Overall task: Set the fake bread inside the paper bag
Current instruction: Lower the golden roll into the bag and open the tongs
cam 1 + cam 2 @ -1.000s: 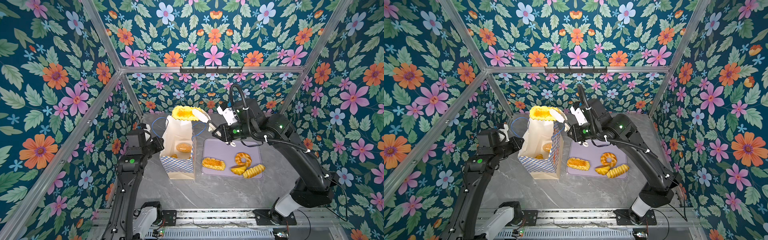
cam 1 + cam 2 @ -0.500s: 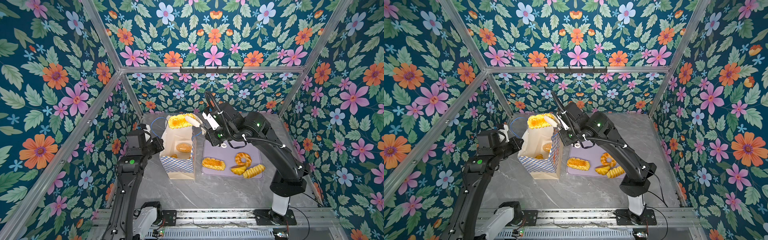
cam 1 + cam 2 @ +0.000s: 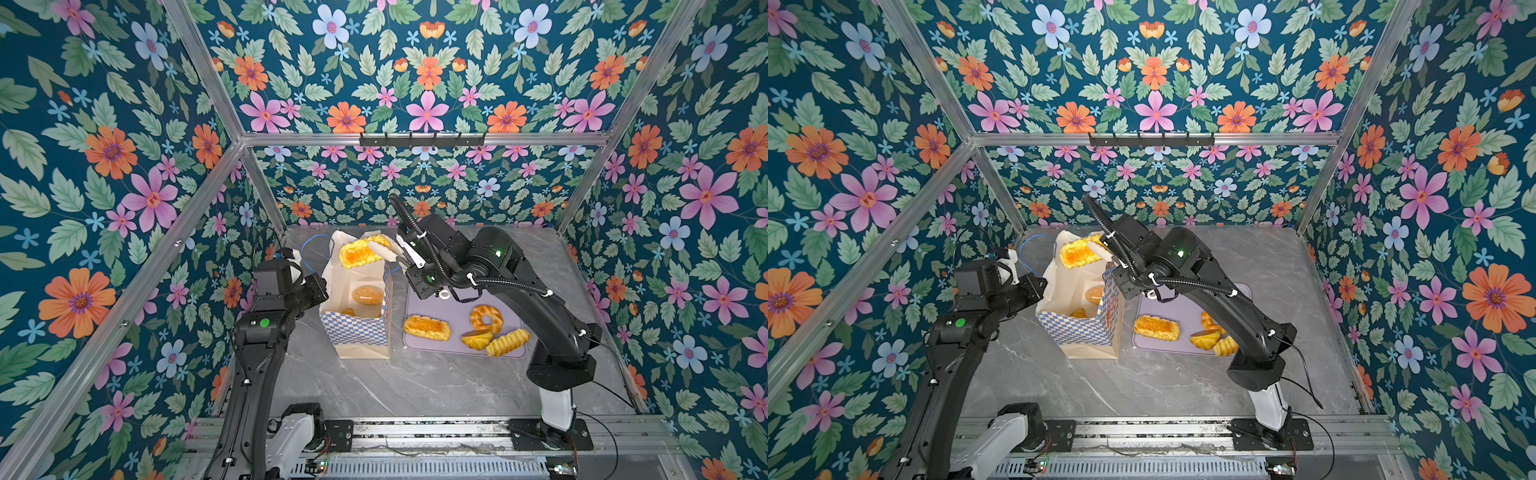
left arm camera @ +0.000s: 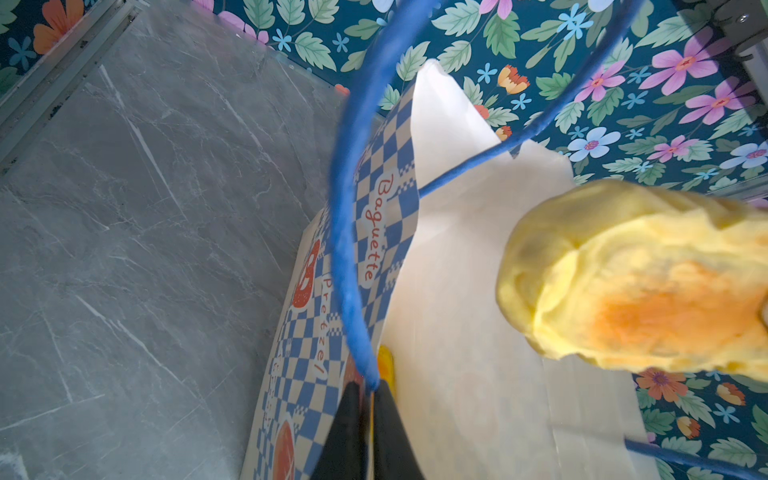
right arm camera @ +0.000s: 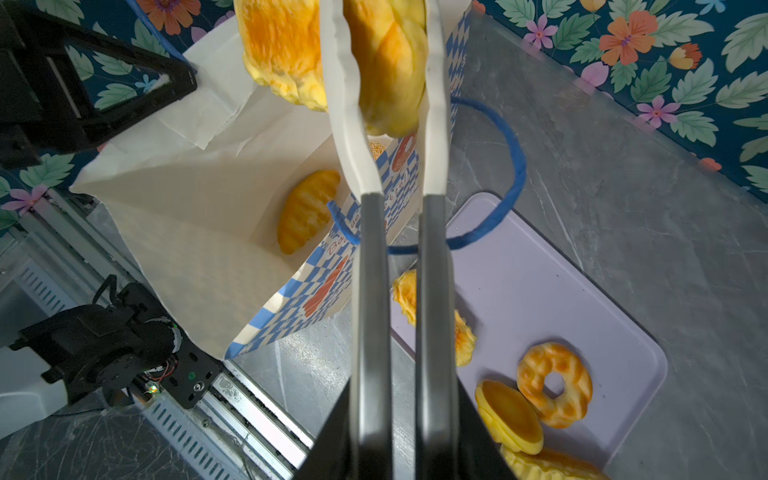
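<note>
A tall cream-white paper bag with a blue-checked band (image 3: 353, 332) stands open on the grey marbled bench (image 3: 415, 382). The left end effector (image 4: 370, 395) is pinched closed on its rim (where a blue cord handle (image 4: 338, 232) meets it). The right end effector (image 5: 380, 41) clamps a glossy yellow braided toy loaf (image 3: 359, 254) just above the bag's mouth. A sesame toy bun (image 3: 368, 296) lies inside; four other toy pastries (image 3: 427, 327) rest on a flat lilac tray (image 3: 457, 311) beside it.
</note>
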Robot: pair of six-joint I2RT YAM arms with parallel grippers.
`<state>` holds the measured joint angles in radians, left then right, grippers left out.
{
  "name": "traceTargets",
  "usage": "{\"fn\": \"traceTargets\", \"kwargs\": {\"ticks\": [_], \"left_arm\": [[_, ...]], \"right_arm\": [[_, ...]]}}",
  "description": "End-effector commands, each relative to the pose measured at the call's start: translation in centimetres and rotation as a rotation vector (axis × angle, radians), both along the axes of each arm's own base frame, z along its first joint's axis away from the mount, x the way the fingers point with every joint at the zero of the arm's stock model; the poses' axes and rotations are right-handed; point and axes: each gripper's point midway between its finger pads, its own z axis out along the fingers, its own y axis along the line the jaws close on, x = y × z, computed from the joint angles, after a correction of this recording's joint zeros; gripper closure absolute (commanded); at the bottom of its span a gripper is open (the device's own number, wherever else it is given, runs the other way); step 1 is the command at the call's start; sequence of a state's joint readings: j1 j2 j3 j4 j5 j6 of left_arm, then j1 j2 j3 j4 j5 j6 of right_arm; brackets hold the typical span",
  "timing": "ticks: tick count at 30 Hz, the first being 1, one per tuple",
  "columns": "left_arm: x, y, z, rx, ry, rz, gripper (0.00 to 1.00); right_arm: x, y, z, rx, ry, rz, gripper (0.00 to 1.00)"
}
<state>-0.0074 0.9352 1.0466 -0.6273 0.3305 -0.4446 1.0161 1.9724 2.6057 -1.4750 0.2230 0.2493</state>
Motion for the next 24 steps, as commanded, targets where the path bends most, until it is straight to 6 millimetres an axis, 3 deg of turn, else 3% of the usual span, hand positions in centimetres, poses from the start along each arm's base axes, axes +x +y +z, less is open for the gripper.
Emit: {"fn": "traceTargets", "kwargs": {"ticks": [1, 14, 24], "left_arm": [[0.3, 0.0, 0.4, 0.002, -0.018, -0.002, 0.89], [0.3, 0.0, 0.3, 0.002, -0.016, 0.000, 0.89], [0.2, 0.1, 0.2, 0.005, -0.014, 0.002, 0.89]], "right_arm": [[0.2, -0.1, 0.3, -0.019, -0.037, 0.003, 0.68], [-0.3, 0.9, 0.3, 0.012, -0.018, 0.035, 0.57], [-0.4, 1.1, 1.3, 0.062, -0.032, 0.036, 0.56]]}}
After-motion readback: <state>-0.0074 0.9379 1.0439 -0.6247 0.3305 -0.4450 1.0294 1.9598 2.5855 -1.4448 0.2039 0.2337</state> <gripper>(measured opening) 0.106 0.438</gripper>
